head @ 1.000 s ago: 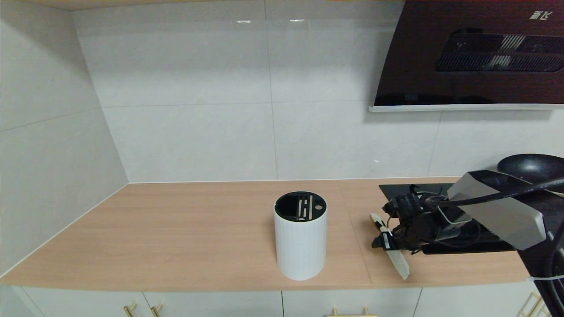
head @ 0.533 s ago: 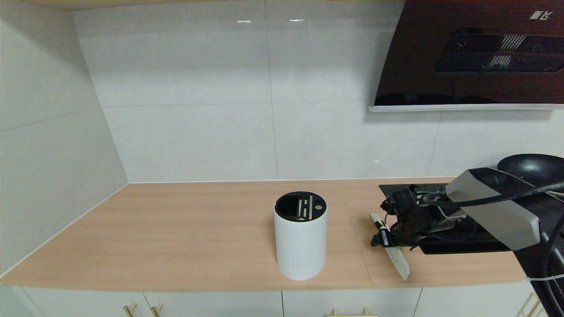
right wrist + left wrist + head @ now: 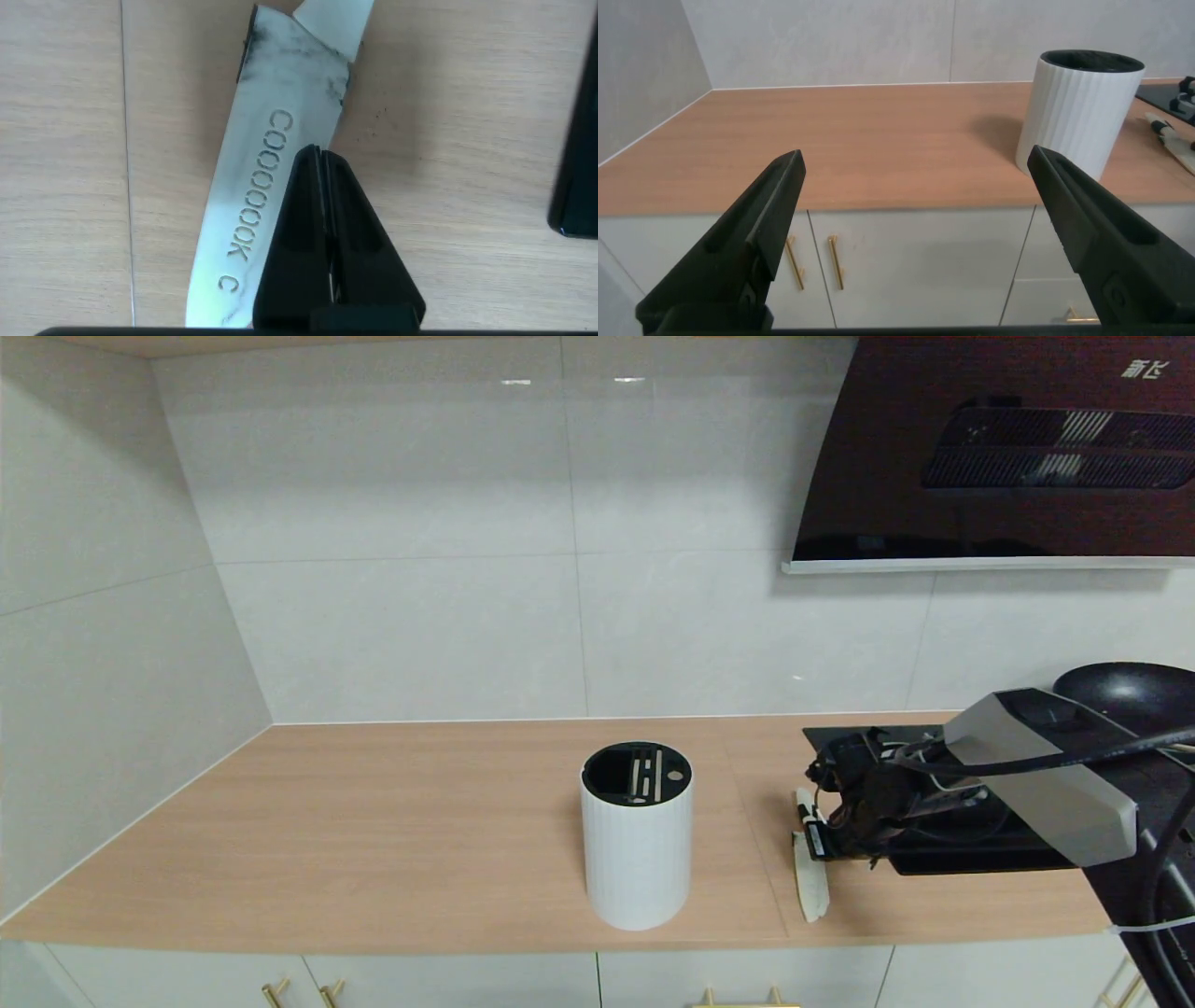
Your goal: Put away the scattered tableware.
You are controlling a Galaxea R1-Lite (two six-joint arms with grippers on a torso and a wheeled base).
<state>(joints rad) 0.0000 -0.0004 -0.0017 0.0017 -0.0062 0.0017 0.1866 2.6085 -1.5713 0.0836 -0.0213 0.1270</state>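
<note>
A white knife (image 3: 810,885) lies flat on the wooden surface (image 3: 373,821). Its broad blade points to six o'clock, close to the front edge, and its narrow end points to twelve. My right pincer (image 3: 320,155) sits over the middle of the blade with its two black fingers nearly together, only a thin seam between them. I cannot tell whether the tips have hold of the blade, only touch it or float just above it.

The step, as I read it, is getting a hold on this knife. A thin blade lying flat gives the fingers little to bite on. I would part them and go for the thicker narrow end at twelve o'clock, then close across its width and lift level. The knife should not be nudged further toward six, where the edge is near.

At nine o'clock from the knife, a short way off, stands a white ribbed holder (image 3: 637,840). Its black top has narrow slots, so the blade will need to go in tip down and lined up with one.

At three o'clock, just beside the knife, is a black hob (image 3: 934,864), which crowds my wrist. A black wok (image 3: 1120,686) sits at two o'clock, under a dark hood (image 3: 980,476).

My left pincer (image 3: 915,163) hangs with its fingers wide apart before the cabinets, well away at about eight o'clock.
</note>
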